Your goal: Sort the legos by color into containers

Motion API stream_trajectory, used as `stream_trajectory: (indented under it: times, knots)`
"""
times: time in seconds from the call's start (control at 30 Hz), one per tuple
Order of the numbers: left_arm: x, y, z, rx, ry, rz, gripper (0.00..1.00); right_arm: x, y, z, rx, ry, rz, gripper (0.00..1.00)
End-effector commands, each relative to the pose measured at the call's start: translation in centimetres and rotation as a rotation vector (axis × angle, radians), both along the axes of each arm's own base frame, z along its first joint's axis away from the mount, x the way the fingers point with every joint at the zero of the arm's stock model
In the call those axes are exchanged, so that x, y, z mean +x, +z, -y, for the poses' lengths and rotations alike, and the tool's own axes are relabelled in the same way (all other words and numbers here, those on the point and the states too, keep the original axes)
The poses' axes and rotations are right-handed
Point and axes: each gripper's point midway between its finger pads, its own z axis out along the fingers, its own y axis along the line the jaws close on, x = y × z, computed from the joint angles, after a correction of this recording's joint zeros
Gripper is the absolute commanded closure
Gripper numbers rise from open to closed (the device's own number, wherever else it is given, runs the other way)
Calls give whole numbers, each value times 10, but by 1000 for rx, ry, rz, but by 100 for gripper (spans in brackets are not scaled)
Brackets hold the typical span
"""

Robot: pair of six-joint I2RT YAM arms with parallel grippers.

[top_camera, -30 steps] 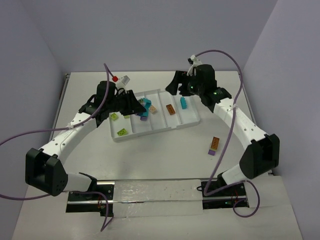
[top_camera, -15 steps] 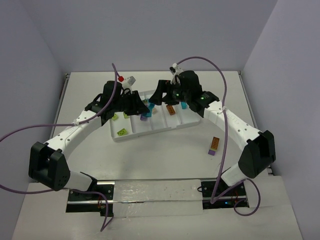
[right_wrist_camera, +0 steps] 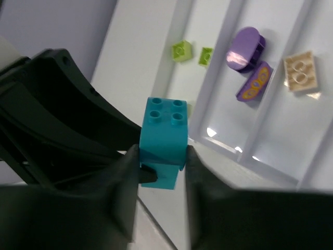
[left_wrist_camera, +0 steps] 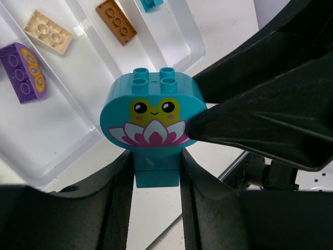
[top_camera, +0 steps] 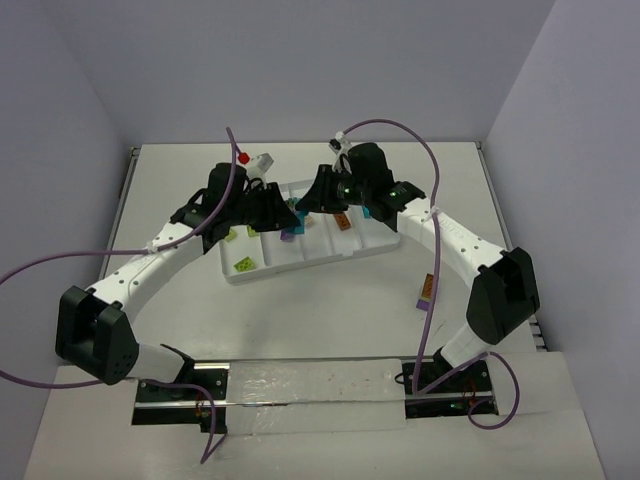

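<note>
A teal lego [left_wrist_camera: 152, 117] with a frog and a lotus printed on it hangs above the white tray [top_camera: 300, 262]. My left gripper [left_wrist_camera: 155, 172] is shut on its lower stem. My right gripper [right_wrist_camera: 160, 161] is shut on the same teal lego [right_wrist_camera: 163, 130] from the other side, one finger [left_wrist_camera: 250, 125] pressing its edge. In the top view both grippers meet at the teal lego [top_camera: 297, 213] over the tray's middle. In the containers lie lime green legos [right_wrist_camera: 180, 50], purple legos [right_wrist_camera: 254, 83], a tan one [right_wrist_camera: 300, 73], an orange-brown one [left_wrist_camera: 115, 21] and a teal one [top_camera: 368, 210].
An orange-brown lego [top_camera: 429, 287] and a purple lego [top_camera: 424, 303] lie on the table to the right of the tray. A small red and white part [top_camera: 250, 158] sits on my left arm's wrist. Purple cables arch over both arms.
My right gripper has swung left from the tray's right end to the teal lego held by my left gripper and has closed on it. The left arm barely moved.
</note>
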Motion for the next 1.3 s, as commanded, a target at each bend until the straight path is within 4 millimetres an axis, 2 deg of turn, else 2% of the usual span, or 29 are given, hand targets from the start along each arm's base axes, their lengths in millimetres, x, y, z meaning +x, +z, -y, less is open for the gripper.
stream_trajectory:
  times: [0.0,0.2,0.27,0.53,0.77,0.87,0.97,1.13,1.27]
  knots:
    - [1,37,4,-41,-16,118,100,-2,28,-14,103,45,73,100]
    - [-7,32,2,-35,-35,117,100,8,36,1,107,-51,106,100]
    - [-9,29,3,-36,-45,111,100,11,46,9,147,-107,108,100]
    - [-13,25,3,-32,-60,104,100,29,64,42,336,-218,100,100]
    - [-13,22,1,-27,-53,104,100,31,66,40,349,-210,97,100]
    - [-13,21,-1,-19,-44,100,100,39,60,50,299,-262,121,100]
    - [-14,22,-4,-11,-32,104,100,49,44,78,157,-369,172,100]
    - [-16,23,-6,-12,-24,109,100,66,11,137,-122,-587,236,100]
    - [-14,24,-4,-18,-24,107,100,73,-21,165,-266,-645,213,100]
